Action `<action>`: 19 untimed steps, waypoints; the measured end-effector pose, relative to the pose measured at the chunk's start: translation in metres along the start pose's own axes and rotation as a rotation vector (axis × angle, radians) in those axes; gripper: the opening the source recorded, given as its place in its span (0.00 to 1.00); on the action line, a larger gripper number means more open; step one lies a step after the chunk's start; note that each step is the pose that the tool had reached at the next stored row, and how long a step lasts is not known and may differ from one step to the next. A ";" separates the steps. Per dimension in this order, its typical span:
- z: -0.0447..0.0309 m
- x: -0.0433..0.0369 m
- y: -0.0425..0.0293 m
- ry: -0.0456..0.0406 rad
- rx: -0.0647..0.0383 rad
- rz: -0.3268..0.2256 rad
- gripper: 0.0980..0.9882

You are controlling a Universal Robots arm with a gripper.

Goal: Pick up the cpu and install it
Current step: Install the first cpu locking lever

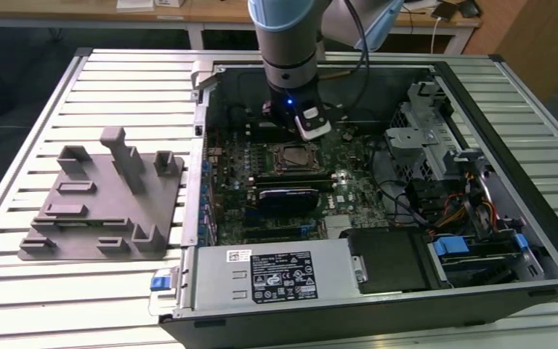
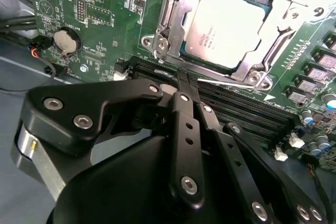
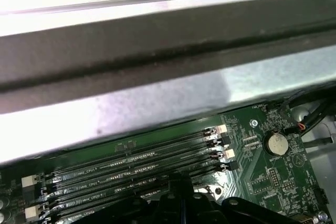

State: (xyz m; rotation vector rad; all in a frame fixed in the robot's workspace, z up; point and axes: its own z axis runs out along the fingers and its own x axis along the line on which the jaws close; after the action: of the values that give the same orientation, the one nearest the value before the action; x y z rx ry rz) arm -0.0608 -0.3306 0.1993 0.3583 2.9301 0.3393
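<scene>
An open desktop computer case [image 1: 376, 291] is laid on its side on a slatted metal table [image 1: 27, 291], so that the motherboard faces upward and can be reached from above.

Nearest, along the case's front edge, a labelled power supply [image 1: 269, 275] is seen, with bundled cables [image 1: 473, 211] and drive bays toward the exterior view's right. On the tabletop beside the case, toward the exterior view's left, a grey plastic tray with upright posts [image 1: 104, 207] is set, well apart from the arm.

Farther in, at the middle of the green motherboard [image 2: 105, 19], the cpu [image 2: 228, 27] is found already seated in its socket, its silver top flat and framed by the metal retention bracket [image 2: 168, 19]; in the exterior view it is marked at [image 1: 292, 156]. Rows of empty memory slots [image 3: 131, 163] are run just beside the socket.

Over the far part of the board the gripper [image 2: 181, 85] is held pointing down, near the socket but apart from the chip. In the second wrist view its black fingers [image 2: 185, 124] are pressed together with nothing between them, so the claw is judged clenched and empty. The chip appears placed rather than carried.
</scene>
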 end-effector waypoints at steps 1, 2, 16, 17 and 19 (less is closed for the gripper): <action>0.0000 0.0003 0.0002 -0.0001 0.000 0.001 0.01; 0.0000 0.0005 0.0003 -0.0003 0.000 0.001 0.01; 0.0032 0.0026 0.0000 -0.0154 0.004 0.026 0.01; 0.0035 0.0028 -0.0003 -0.0168 0.004 0.027 0.01; 0.0042 0.0031 -0.0009 -0.0197 0.003 0.028 0.01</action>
State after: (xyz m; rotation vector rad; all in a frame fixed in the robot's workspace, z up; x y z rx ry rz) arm -0.0631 -0.3299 0.1946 0.4012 2.9092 0.3330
